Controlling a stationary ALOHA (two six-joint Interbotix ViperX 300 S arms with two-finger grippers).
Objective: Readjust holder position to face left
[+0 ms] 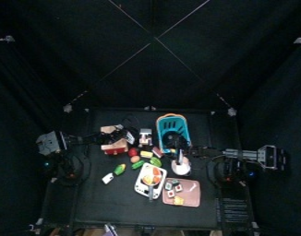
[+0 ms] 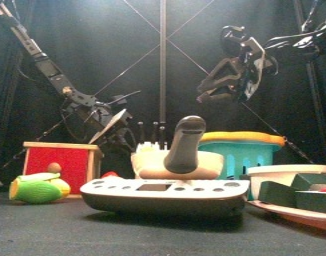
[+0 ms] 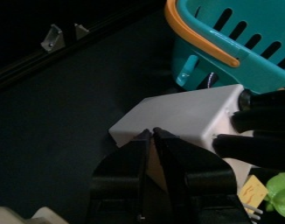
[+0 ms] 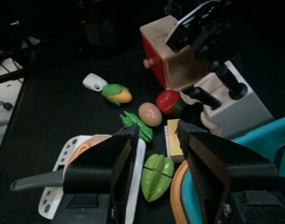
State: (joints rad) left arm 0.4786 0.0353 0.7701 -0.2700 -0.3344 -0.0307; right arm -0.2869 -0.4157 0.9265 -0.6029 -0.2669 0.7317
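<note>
The holder (image 4: 160,41) sat just below my left tool (image 3: 152,136), whose jaws were partly open. My right tool (image 4: 160,166), spread wide, hung well apart.

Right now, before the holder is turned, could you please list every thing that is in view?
drawer box: one, red front and tan top, left part of the table
knife block: one, white with black handles, between drawer box and basket
basket: one, teal with orange rim, back middle
toy foods: several, green, red, orange, tan, middle of the table
toy stove: one, white, front
tray: one, pinkish, beside the stove
pan with grey handle: one, on the stove
left gripper: black, partly open, at the knife block's edge
right gripper: black, open, raised over the right side
</note>
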